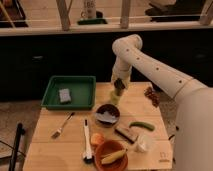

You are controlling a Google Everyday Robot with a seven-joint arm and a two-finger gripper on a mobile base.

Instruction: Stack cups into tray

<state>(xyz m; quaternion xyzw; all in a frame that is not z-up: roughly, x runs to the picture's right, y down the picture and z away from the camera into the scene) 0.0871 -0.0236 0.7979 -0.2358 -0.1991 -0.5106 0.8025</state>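
Note:
The green tray lies at the table's back left, and a small grey sponge lies inside it. To the right of the tray, a pale yellow-green cup stands on the table. The white arm reaches in from the right. My gripper hangs shut directly over this cup's rim. Whether it touches the cup I cannot tell.
A dark bowl sits just in front of the pale cup. An orange bowl with a banana is at the front edge. A fork, a long utensil, a green vegetable, a white cup and a brown cluster lie around.

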